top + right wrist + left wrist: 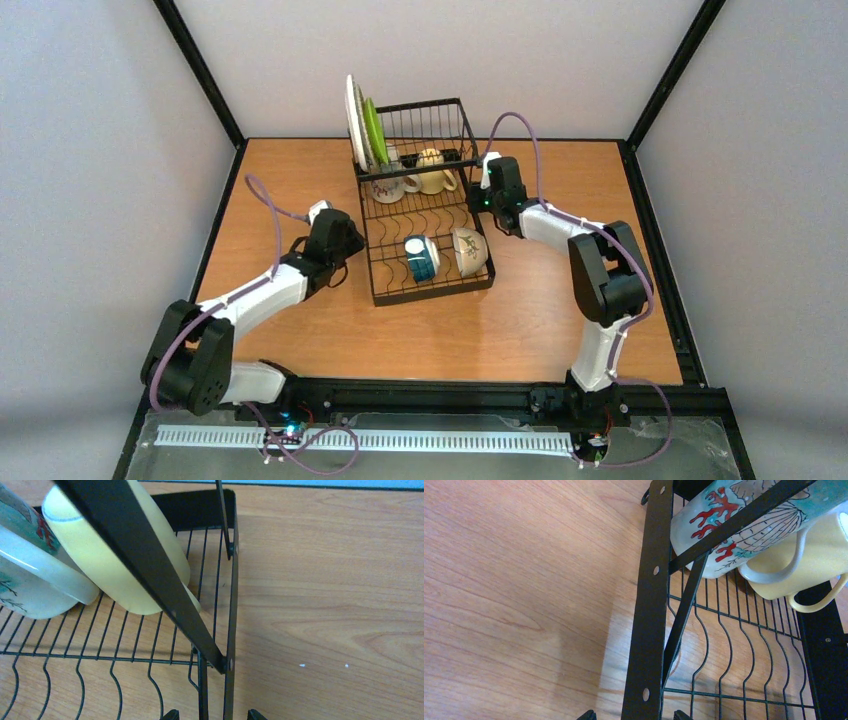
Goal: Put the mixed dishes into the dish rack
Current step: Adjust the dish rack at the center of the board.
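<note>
Evidently near the end of loading: every dish I can see is in the rack.

The dish rack (pixel 432 291) sits mid-tabletop (pixel 290 170), between the two arms.
- Far-left corner: a pale plate (pixel 353 112) and the lime-green plate (pixel 375 132) stand on edge, kept upright by the taller basket section's wires. I cannot tell whether more plates are packed in with them.
- Far end of the flat tray, against the basket: the coral-patterned mug (pixel 724 525) and the pale yellow mug (pixel 824 555) stand on end, touching. A slanted brace crosses in front of them.
- Near end: a teal-banded bowl (pixel 421 257) and a patterned bowl (pixel 470 250) lean side by side in the wavy wire slots. The tilt is probably for draining and keeps them from sliding.

Left tool (pixel 633 716): spread and holding nothing. Its fingertips (pixel 588 716) show on either side of the rack's left side rail, which runs through the gap with no contact I can make out. The mugs lie ahead and to the right, well apart.

Right tool (pixel 212 715): also spread and empty. It straddles the right side rail near the foot of the brace. The yellow mug is ahead and to the left, near but not touching.

Judgement: tools bracketing opposite rails suggest either steadying or shifting the rack, or a pause beside it.
</note>
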Controlling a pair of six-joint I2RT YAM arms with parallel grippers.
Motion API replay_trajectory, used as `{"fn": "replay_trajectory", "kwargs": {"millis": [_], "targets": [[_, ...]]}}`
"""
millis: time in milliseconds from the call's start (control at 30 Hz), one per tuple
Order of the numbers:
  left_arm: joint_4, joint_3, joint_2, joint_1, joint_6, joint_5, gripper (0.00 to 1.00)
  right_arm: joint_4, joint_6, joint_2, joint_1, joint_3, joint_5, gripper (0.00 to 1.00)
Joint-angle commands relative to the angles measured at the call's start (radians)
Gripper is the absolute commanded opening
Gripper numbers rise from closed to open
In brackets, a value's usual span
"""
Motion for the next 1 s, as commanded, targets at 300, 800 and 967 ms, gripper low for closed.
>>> {"fn": "replay_trajectory", "kwargs": {"millis": [300, 800, 967], "targets": [[0.116, 0.063, 0.077, 0.001, 0.075, -0.009, 0.87, 0.041, 0.025, 0.038, 0.012, -0.017, 0.007, 0.65], [0.129, 0.062, 0.137, 0.002, 0.069, -0.007, 0.86, -0.001, 0.061, 0.038, 0.012, -0.030, 0.079, 0.08], [0.131, 0.069, 0.146, 0.002, 0.074, -0.007, 0.86, -0.015, 0.080, 0.048, 0.012, -0.030, 0.093, 0.02]]}}
